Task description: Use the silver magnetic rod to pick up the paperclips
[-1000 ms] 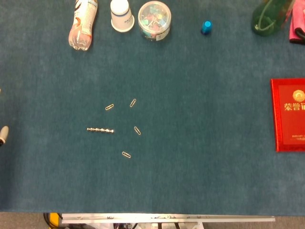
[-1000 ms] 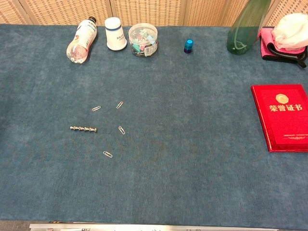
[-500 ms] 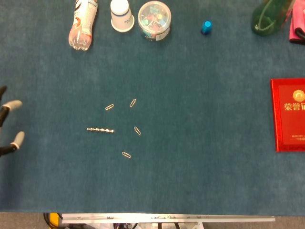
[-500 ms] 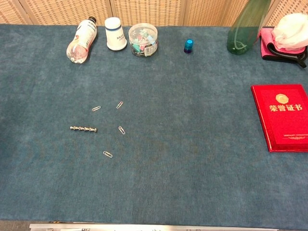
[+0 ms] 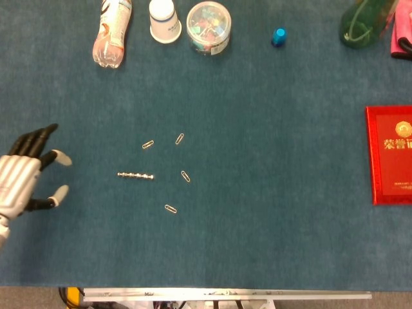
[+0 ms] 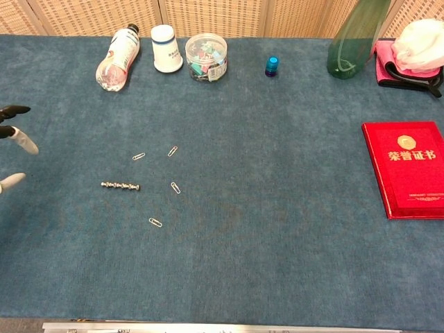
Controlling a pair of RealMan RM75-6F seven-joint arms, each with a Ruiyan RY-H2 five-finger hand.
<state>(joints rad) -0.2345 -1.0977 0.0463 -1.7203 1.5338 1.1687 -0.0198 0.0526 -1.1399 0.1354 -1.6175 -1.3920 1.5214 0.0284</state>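
Note:
The silver magnetic rod (image 5: pixel 135 175) (image 6: pixel 121 185) lies flat on the blue cloth, left of centre. Several paperclips lie loose around it: one (image 5: pixel 148 145) above it, one (image 5: pixel 179 138) further right, one (image 5: pixel 185 176) beside its right end and one (image 5: pixel 170 208) below. My left hand (image 5: pixel 26 174) (image 6: pixel 14 149) hovers at the left edge, fingers spread and empty, well to the left of the rod. My right hand shows in neither view.
Along the far edge stand a lying plastic bottle (image 5: pixel 112 31), a white cup (image 5: pixel 164 19), a clear tub of coloured clips (image 5: pixel 208 27), a small blue cap (image 5: pixel 278 36) and a green bottle (image 5: pixel 362 22). A red booklet (image 5: pixel 389 154) lies at the right.
My left hand has come in from the left edge toward the rod; a second ago only a fingertip showed. The rod and paperclips have not moved.

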